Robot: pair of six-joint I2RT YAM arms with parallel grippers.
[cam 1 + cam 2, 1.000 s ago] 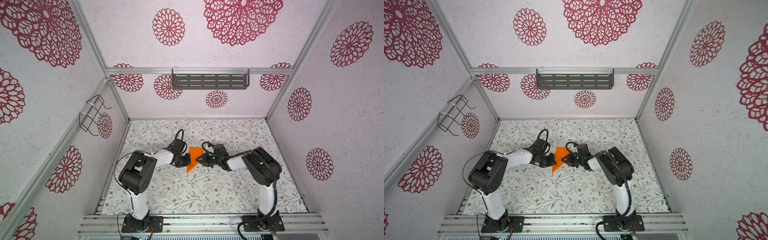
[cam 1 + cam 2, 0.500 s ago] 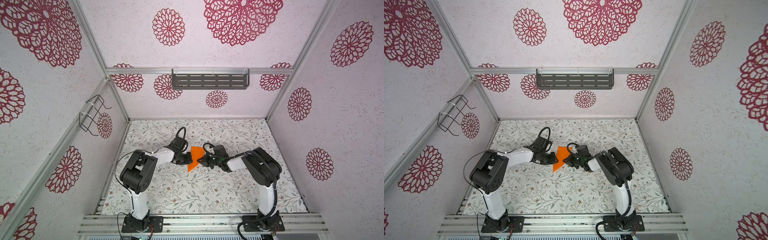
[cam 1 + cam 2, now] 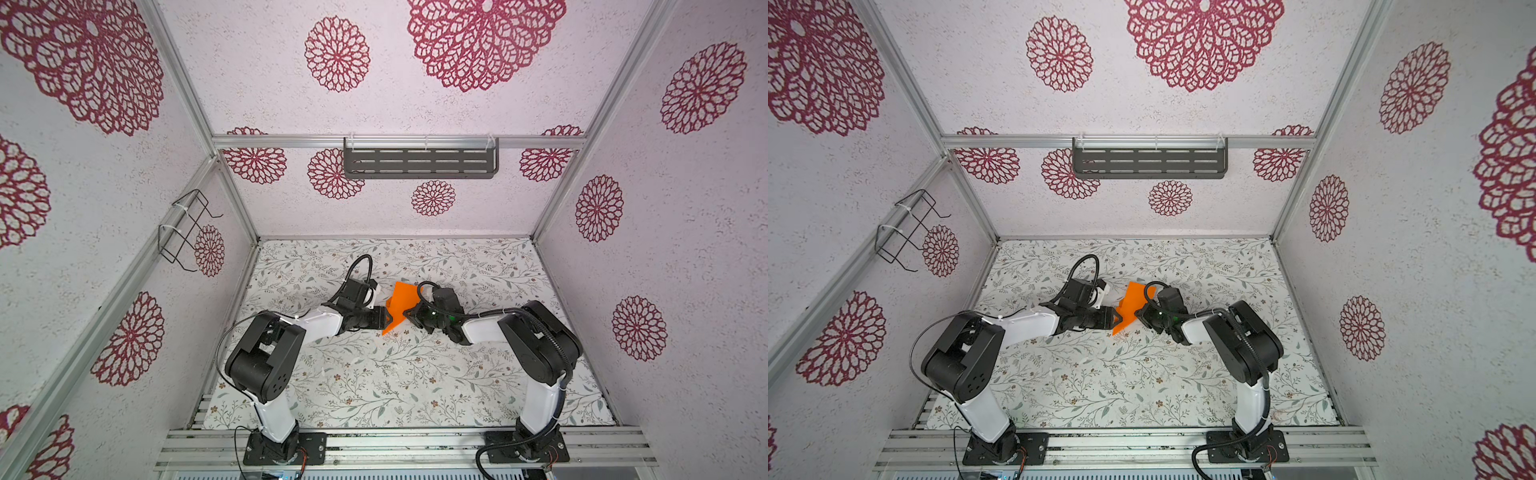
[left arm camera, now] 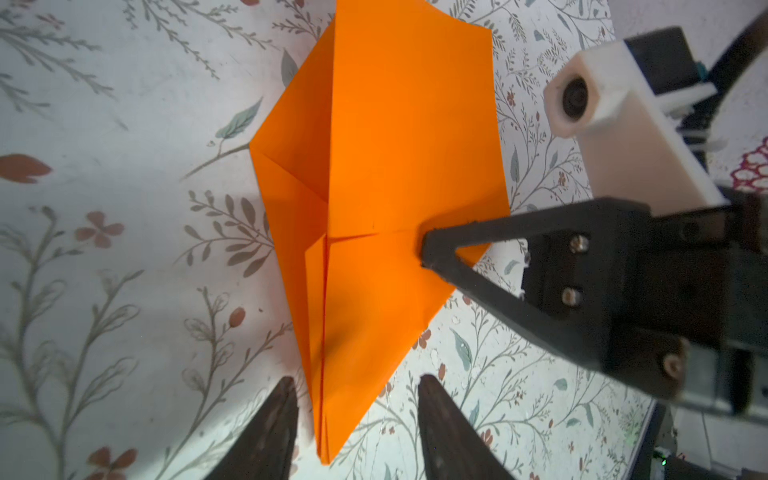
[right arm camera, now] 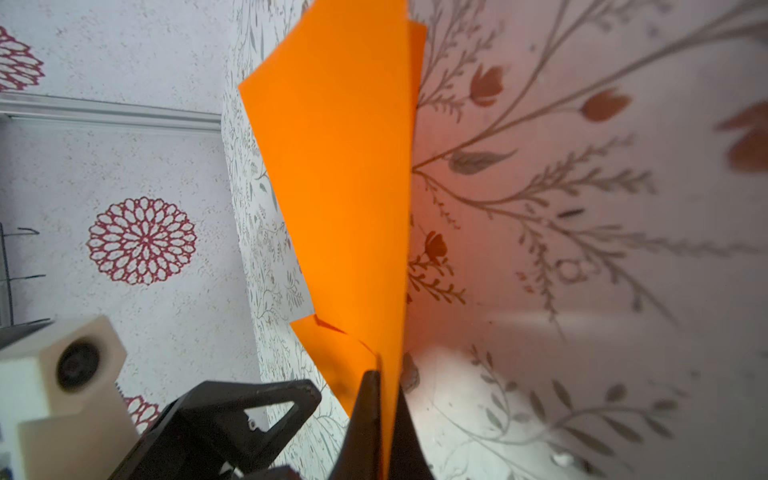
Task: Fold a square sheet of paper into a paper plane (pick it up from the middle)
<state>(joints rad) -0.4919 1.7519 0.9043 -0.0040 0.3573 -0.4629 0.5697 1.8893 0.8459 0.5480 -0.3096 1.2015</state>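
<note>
Left gripper (image 4: 357, 380), clamped on the orange paper (image 4: 395, 145) a second ago, now stands with its jaws parted, the paper's pointed end between them. Right gripper (image 5: 384, 378), slightly parted before, is now closed on the paper's side edge. In both top views the paper (image 3: 400, 301) lies a little farther from the arm bases than before and presents a narrower outline.

Stereo pair looking down, wrist views close on paper (image 4: 395, 166)
</note>
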